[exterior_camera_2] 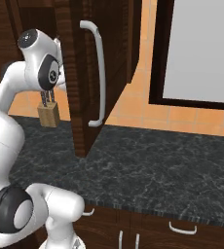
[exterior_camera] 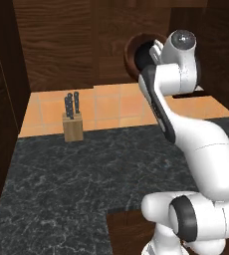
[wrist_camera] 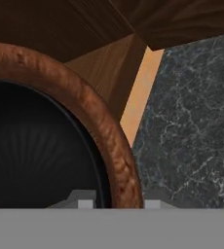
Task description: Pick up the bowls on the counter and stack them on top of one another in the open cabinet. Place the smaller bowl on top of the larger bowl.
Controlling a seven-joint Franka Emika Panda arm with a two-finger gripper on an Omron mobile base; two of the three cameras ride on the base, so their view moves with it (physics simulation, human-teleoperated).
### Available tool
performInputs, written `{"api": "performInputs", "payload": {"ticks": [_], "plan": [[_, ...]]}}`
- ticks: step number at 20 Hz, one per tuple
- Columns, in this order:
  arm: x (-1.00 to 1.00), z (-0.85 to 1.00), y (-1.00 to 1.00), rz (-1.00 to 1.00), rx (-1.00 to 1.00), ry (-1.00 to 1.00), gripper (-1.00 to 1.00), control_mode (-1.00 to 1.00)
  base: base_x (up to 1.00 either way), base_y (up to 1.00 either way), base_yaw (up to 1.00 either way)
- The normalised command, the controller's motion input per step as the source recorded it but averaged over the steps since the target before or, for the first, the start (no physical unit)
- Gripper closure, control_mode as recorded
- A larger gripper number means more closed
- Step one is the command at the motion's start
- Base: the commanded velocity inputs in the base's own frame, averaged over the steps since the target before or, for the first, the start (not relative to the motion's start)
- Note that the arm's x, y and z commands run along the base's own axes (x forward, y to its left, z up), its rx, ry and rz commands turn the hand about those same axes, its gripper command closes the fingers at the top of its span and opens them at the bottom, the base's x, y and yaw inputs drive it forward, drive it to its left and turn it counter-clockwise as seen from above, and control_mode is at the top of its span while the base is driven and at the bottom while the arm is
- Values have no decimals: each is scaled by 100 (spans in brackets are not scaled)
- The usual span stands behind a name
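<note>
— Up against the dark wood of the cabinet (exterior_camera: 61, 45), what do you record first, reading from the left?

— On the counter (exterior_camera: 76, 174), by the tiled back wall, a wooden knife block (exterior_camera: 72, 127) with dark handles standing in it. Right of it, raised above the worktop, the larger bowl (exterior_camera: 132, 52), reddish-brown, tipped so that its mouth faces the camera.

— Contents of that bowl?

— Its inside (wrist_camera: 36, 146) reads as black in the hand view. I cannot tell whether that is shadow or the smaller bowl lying within.

— The arm?

— It rises from the base, bends at the elbow and reaches up to the bowl, wrist high, hand level with the rim. In the right base view it stands left of the open cabinet door (exterior_camera_2: 84, 73) with its pale handle (exterior_camera_2: 100, 73).

— The claw?

— The gripper (wrist_camera: 115, 203) has one fingertip either side of the bowl's thick rim, pinching it.

— Position of the bowl?

— Off the counter, before the cabinet's wood.
</note>
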Motion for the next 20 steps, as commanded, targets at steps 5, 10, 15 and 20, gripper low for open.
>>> {"api": "performInputs", "payload": {"ticks": [5, 10, 15, 20], "plan": [[84, 8, 4, -3, 0, 0, 100, -100, 0, 0, 0], [85, 6, 5, -5, 0, 0, 100, -100, 0, 0, 0], [38, 0, 0, -4, 0, 0, 100, -100, 0, 0, 0], [23, 0, 1, -3, -1, 0, -100, -100, 0, 0, 0]]}}
